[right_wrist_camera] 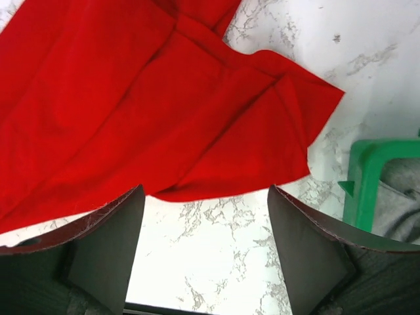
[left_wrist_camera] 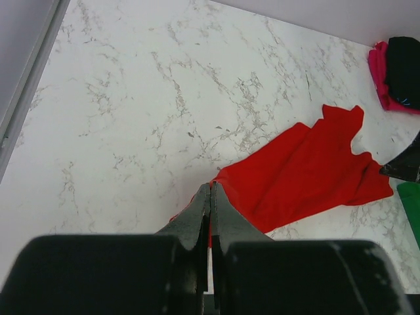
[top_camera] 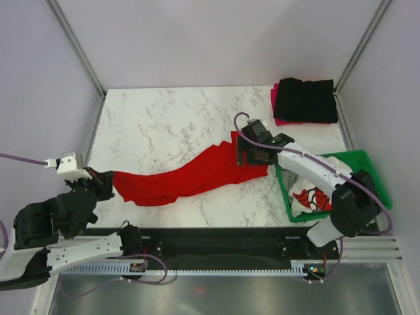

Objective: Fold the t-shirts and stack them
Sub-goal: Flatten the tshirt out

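You are stretching the red t-shirt (top_camera: 184, 180) across the counter (top_camera: 164, 111), apparently the spreading step before folding. The green crate (top_camera: 367, 157) is crowding its right end. Left fingers (left_wrist_camera: 200, 210) are pinching the left end; right fingers (right_wrist_camera: 108, 230) are hovering open over the right end, where a fresh grip is needed.

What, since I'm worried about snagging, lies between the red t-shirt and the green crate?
Only bare marble table separates the red t-shirt from the green crate, shown in the right wrist view.
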